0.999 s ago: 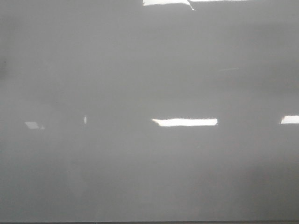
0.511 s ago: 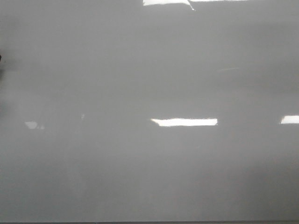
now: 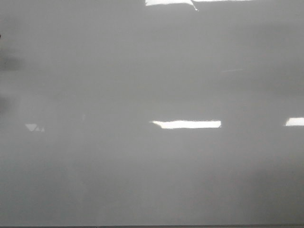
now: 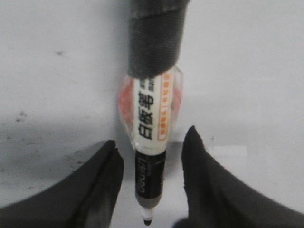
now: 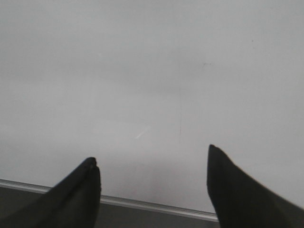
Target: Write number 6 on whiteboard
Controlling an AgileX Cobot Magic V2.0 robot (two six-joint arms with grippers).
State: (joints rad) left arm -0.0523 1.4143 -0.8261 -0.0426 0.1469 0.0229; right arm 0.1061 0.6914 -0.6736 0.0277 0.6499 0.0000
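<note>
The whiteboard [image 3: 152, 171] fills the front view, glossy grey with bright reflections. No number 6 shows on it. In the left wrist view a marker [image 4: 151, 114] with a white and orange label, a black barrel and grey tape on its far end lies over the board [image 4: 247, 71]. Its uncapped tip [image 4: 147, 221] points toward the wrist. My left gripper [image 4: 152, 142] is open, with a finger on each side of the marker and a gap on both sides. My right gripper [image 5: 152, 154] is open and empty over the board [image 5: 152, 71]. Neither gripper shows in the front view.
The board's light metal frame edge [image 5: 142, 203] runs just behind the right fingers, with a dark surface beyond it. A dim dark shadow [image 3: 5, 64] sits at the left edge of the front view. A few small dark specks [image 4: 20, 115] mark the board.
The dark shadow at the left edge of the front view has grown and shifted. The small bright glint left of centre has faded. The board itself is unchanged.
</note>
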